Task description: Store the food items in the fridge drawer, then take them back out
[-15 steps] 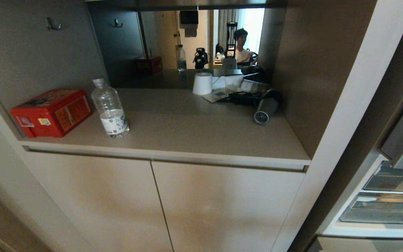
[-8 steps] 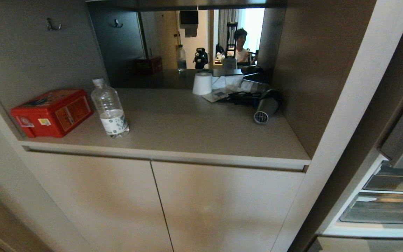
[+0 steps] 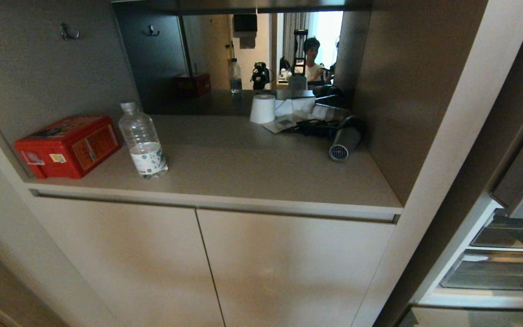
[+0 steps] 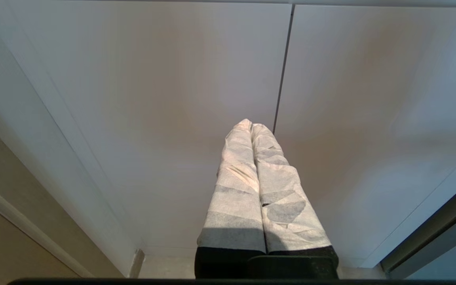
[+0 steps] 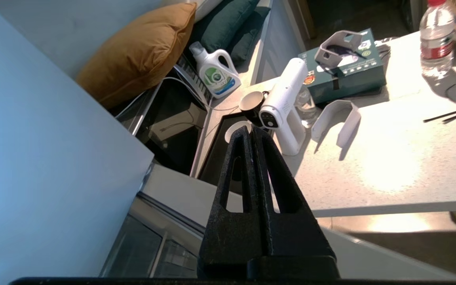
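Observation:
The food items are out of view in every frame. At the lower right of the head view the fridge stands open, with the clear fridge drawer (image 3: 497,272) under a flat-fronted clear drawer (image 3: 515,232). Neither arm shows in the head view. My left gripper (image 4: 250,126), its fingers wrapped in white tape, is shut on nothing and points at the pale cabinet doors (image 4: 172,99). My right gripper (image 5: 250,132), with black fingers, is shut and empty. It hangs beside the pale fridge door (image 5: 34,158), above a glimpse of clear shelving (image 5: 145,253).
The niche counter (image 3: 252,168) holds a red box (image 3: 67,145), a water bottle (image 3: 143,141), a white paper roll (image 3: 262,108) and a grey hair dryer (image 3: 345,141). A mirror behind reflects a person. Beyond my right gripper a white worktop (image 5: 390,158) carries a white handheld device (image 5: 283,103).

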Available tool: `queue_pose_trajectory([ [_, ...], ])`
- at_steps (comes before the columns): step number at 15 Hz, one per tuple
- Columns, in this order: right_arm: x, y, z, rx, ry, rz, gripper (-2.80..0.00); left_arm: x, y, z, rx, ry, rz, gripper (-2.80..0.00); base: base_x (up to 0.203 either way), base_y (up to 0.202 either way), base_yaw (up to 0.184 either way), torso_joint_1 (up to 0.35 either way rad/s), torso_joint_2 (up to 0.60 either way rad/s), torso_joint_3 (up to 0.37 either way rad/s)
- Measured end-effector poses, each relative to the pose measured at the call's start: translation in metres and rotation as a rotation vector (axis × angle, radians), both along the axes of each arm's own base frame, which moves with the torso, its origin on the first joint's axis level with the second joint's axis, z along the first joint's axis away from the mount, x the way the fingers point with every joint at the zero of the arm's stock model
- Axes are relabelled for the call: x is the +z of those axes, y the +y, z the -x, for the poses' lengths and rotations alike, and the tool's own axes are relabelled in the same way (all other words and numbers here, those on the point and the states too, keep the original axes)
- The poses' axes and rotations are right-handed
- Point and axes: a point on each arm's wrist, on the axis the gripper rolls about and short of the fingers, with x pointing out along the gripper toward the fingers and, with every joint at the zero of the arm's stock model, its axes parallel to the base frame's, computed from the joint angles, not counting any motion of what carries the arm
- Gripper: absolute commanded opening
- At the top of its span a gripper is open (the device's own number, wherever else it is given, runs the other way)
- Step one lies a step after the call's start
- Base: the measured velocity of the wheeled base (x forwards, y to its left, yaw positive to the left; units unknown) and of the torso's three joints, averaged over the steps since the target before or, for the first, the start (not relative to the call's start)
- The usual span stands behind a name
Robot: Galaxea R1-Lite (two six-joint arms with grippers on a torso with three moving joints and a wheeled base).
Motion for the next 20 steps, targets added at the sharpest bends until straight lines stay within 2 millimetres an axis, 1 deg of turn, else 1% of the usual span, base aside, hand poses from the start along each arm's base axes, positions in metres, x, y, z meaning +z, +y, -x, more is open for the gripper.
queue_pose_trajectory([
  [1,-0.001,0.004,-0.001,-0.001,0.023,0.009,-2.8,0.0,0.0,0.0,0.0,0.0,0.0,-2.8,0.0,0.0,0.0,0.0,0.0,0.0],
  [4,-0.012,0.008,-0.003,0.048,0.156,0.043,-2.8,0.0,0.0,0.0,0.0,0.0,0.0,-2.8,0.0,0.0,0.0,0.0,0.0,0.0],
  [8,-0.027,0.006,-0.004,0.086,0.245,0.081,-2.8,0.0,0.0,0.0,0.0,0.0,0.0,-2.8,0.0,0.0,0.0,0.0,0.0,0.0],
  [12,-0.037,0.001,-0.003,0.091,0.251,0.084,-2.8,0.0,0.0,0.0,0.0,0.0,0.0,-2.8,0.0,0.0,0.0,0.0,0.0,0.0],
  [20,-0.045,0.001,-0.005,0.119,0.24,0.066,-2.8,0.0,0.0,0.0,0.0,0.0,0.0,-2.8,0.0,0.0,0.0,0.0,0.0,0.0],
])
